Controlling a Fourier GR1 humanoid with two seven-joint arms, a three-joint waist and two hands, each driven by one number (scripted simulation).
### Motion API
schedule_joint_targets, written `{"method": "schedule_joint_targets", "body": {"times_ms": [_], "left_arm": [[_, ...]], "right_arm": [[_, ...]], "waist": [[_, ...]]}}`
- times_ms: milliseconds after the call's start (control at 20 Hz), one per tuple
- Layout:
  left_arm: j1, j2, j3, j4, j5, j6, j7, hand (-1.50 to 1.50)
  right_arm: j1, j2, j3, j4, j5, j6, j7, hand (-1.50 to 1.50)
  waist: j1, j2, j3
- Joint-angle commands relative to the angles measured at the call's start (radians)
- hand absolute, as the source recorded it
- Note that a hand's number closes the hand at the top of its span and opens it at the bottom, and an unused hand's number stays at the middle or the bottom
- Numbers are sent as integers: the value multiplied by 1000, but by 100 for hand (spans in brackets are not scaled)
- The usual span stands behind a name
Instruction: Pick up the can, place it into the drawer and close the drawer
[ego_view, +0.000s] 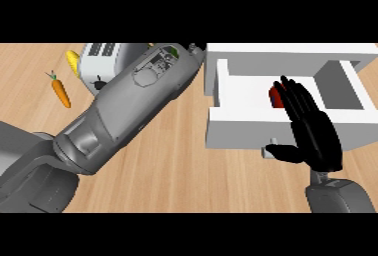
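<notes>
The white drawer (244, 127) stands pulled open at the right of the wooden counter. Inside it lies the can (273, 96), red with a blue part, mostly hidden behind my right hand's fingers. My right hand (316, 137) is open, with straight fingers stretched over the drawer's front wall and into its inside; the thumb sits by the small handle (272, 142). My left forearm (125, 105) crosses the view from lower left to the drawer's upper left corner. Its hand does not show.
A white toaster (102, 59) stands at the back left, partly behind my left forearm. A yellow fruit (72, 62) lies beside it and a carrot (60, 92) further left. Bare wood (192, 175) lies in front of the drawer.
</notes>
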Motion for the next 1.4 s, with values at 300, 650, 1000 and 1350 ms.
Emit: {"method": "schedule_joint_targets", "body": {"times_ms": [300,650,1000,1350], "left_arm": [[86,176,-39,-245,-60,-10,162,-150],[163,235,-34,-344,-73,-9,188,-150],[232,310,-30,-463,-81,-36,239,-150],[367,339,-59,-593,-118,-9,240,-150]], "right_arm": [[-111,29,-76,415,80,-250,-97,-150],[-273,51,-108,624,160,-333,-71,-150],[-442,19,-212,843,146,-483,-122,-150],[-632,21,-267,1053,176,-562,-90,-150]], "waist": [[33,-2,1],[46,6,1],[55,12,2],[65,15,1]]}}
